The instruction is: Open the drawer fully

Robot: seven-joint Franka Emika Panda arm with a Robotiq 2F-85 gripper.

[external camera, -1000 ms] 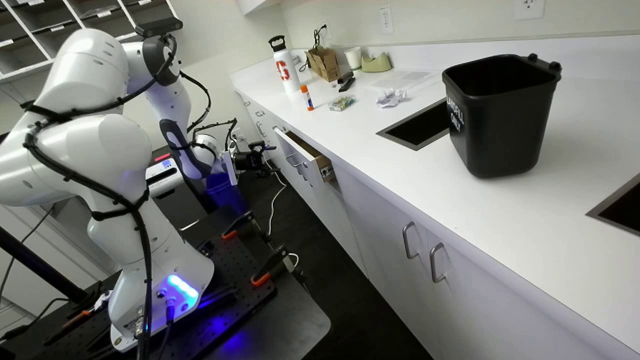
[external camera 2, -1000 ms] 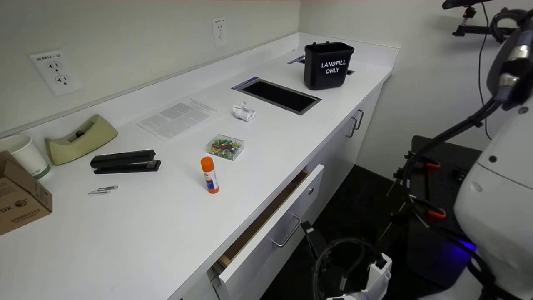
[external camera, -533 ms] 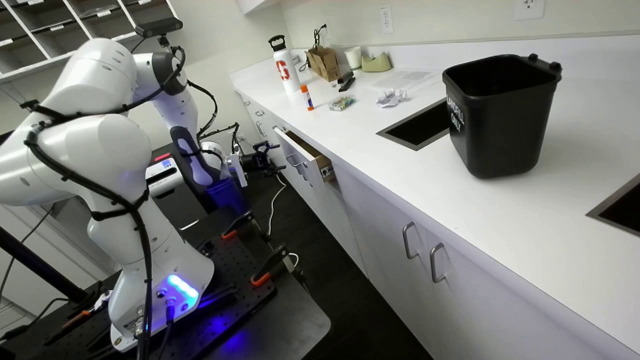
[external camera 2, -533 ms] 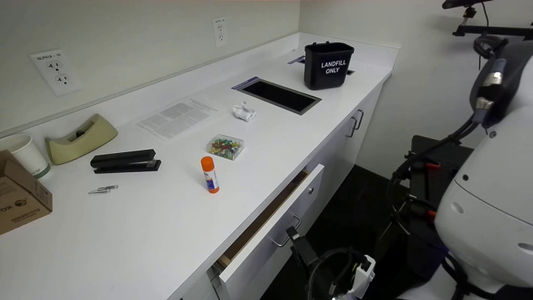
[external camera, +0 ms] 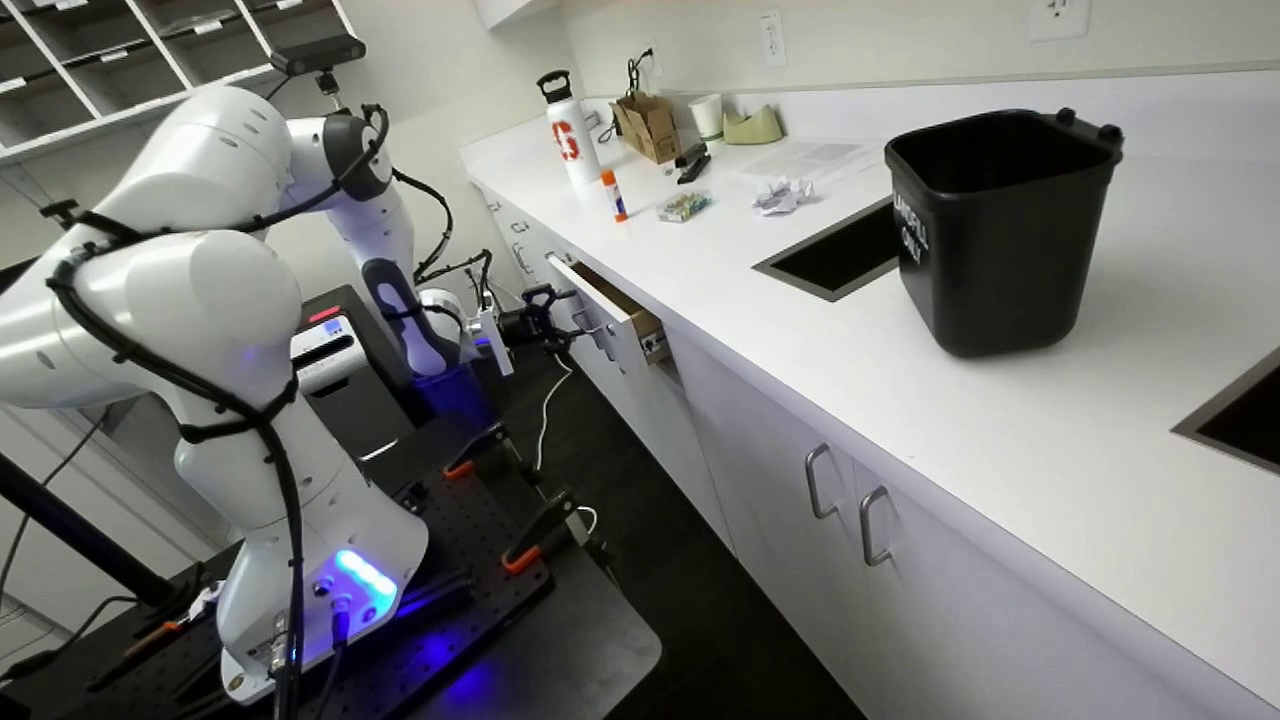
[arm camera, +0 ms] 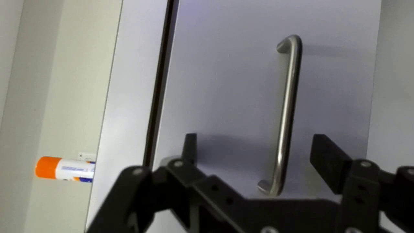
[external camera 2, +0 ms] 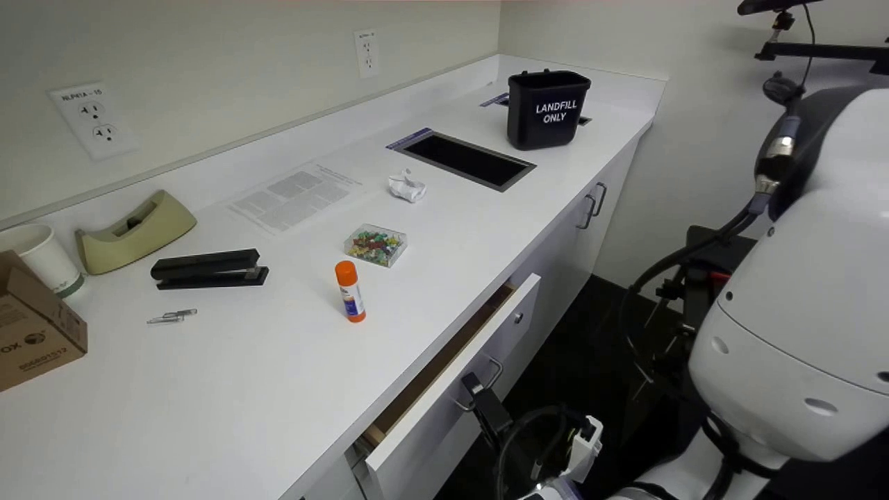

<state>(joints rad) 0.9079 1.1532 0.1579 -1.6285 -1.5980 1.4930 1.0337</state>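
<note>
The drawer (external camera 2: 512, 332) is partly pulled out in both exterior views, with its white front and light wood inside (external camera: 612, 290) showing. In the wrist view its white front (arm camera: 226, 81) fills the middle, with the slim metal bar handle (arm camera: 286, 123) standing out from it. My gripper (arm camera: 257, 145) is open. Its fingers stand on either side of the handle's near end, apart from it, with the handle closer to the right finger (arm camera: 326, 155). In an exterior view the gripper (external camera: 578, 314) is right in front of the drawer front. How deep the fingers reach past the bar is unclear.
The white counter (external camera 2: 229, 389) overhangs the drawer and holds a glue stick (external camera 2: 351, 295), a box of pins (external camera 2: 375, 245), a stapler (external camera 2: 208, 269) and a black bin (external camera: 1000, 240). Cabinet doors with handles (external camera: 818, 480) lie along the same front.
My arm and open gripper have moved forward to the drawer front, so the gripper now overlaps the handle in an exterior view. The drawer has not visibly moved.
</note>
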